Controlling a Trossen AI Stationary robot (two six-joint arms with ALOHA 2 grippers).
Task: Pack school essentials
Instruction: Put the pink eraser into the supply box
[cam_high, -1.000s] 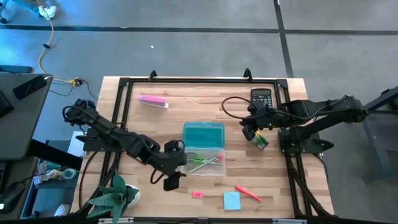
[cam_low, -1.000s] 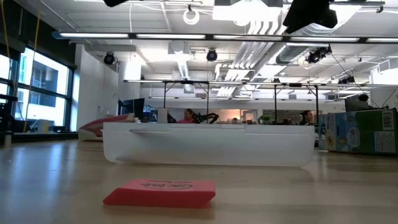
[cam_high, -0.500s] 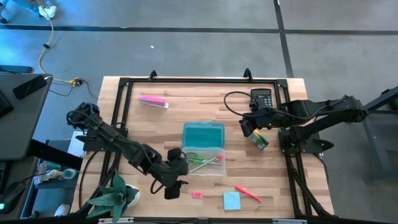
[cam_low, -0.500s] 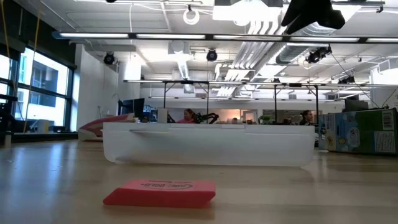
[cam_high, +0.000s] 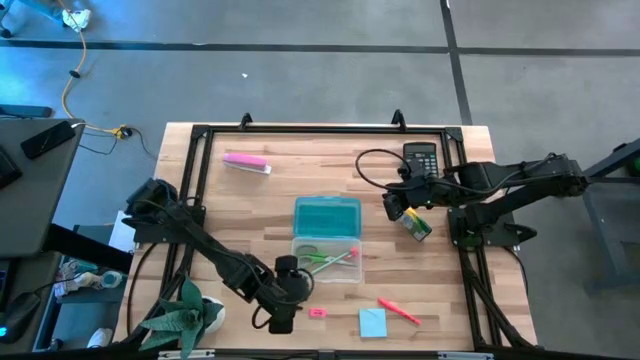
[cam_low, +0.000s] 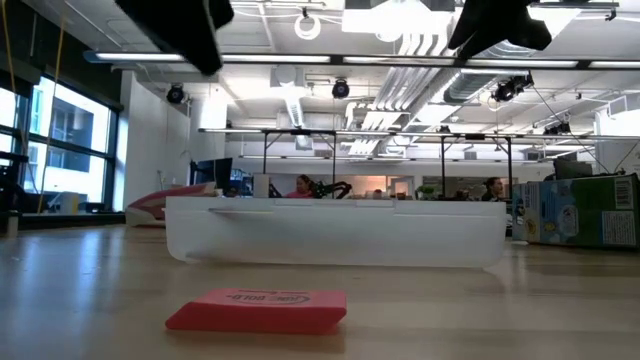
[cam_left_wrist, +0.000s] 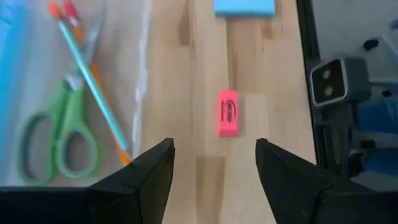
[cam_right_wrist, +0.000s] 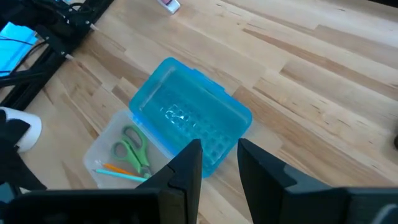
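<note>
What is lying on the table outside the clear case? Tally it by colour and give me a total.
Pink: 2, the eraser and the pink-and-white bar
Red: 1, the pen
Light blue: 1, the sticky pad
Yellow-green: 1, the small box
Black: 1, the calculator
Green: 1, the plant in its white pot
Total: 7

My left gripper (cam_left_wrist: 214, 165) hangs with fingers spread above bare wood; only the pink eraser (cam_left_wrist: 227, 112) lies ahead. The clear case (cam_high: 328, 258) sits close alongside. Beyond, the blue sticky pad (cam_left_wrist: 245, 7) lies near the table edge.
</note>
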